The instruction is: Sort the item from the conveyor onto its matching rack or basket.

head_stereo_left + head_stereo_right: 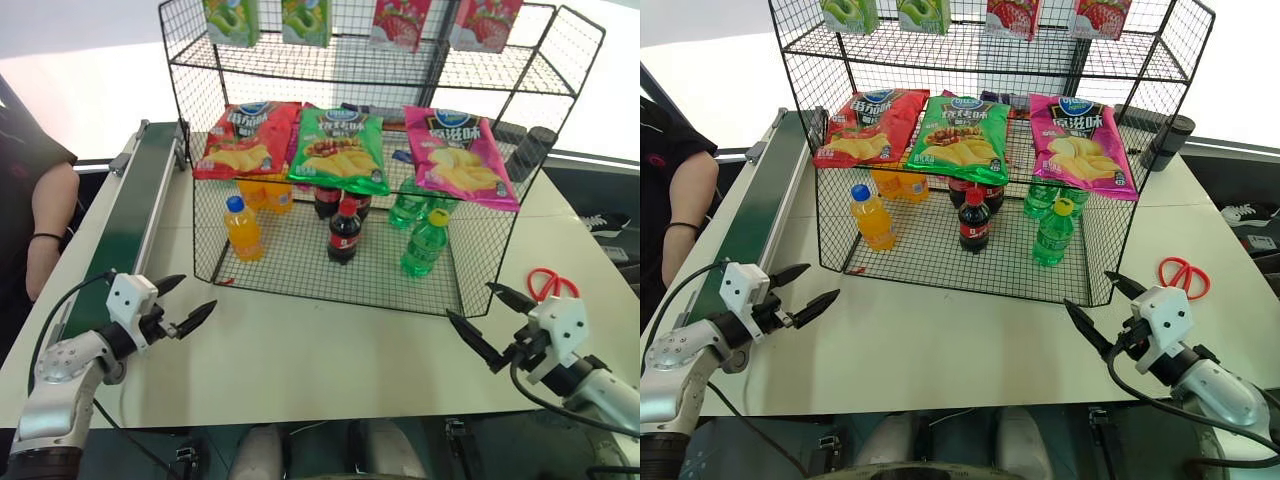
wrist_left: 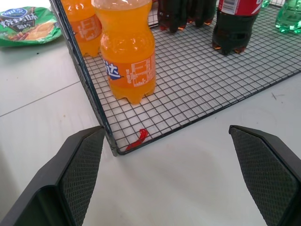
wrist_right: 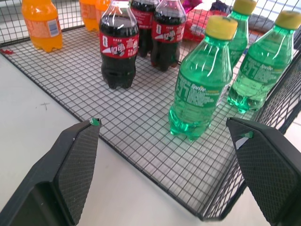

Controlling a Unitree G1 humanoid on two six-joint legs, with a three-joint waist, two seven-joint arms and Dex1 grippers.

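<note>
Bench: white top [image 1: 300, 370], conveyor [image 1: 135, 215] along its left edge.
Soda bottle [image 1: 425, 243]: upright in the rack's [image 1: 330, 275] basket, front right.
Right gripper [image 1: 490, 320]: wide open, empty, just before the basket, bottle beyond.
Left gripper [image 1: 190, 305]: wide open, empty.

Left gripper [image 1: 190, 303] and right gripper [image 1: 478, 322], both low, jaws wide, empty, angled inward.

Bright even light, washed-out glare behind rack [image 1: 380, 150], soft shadows, sharp
</note>
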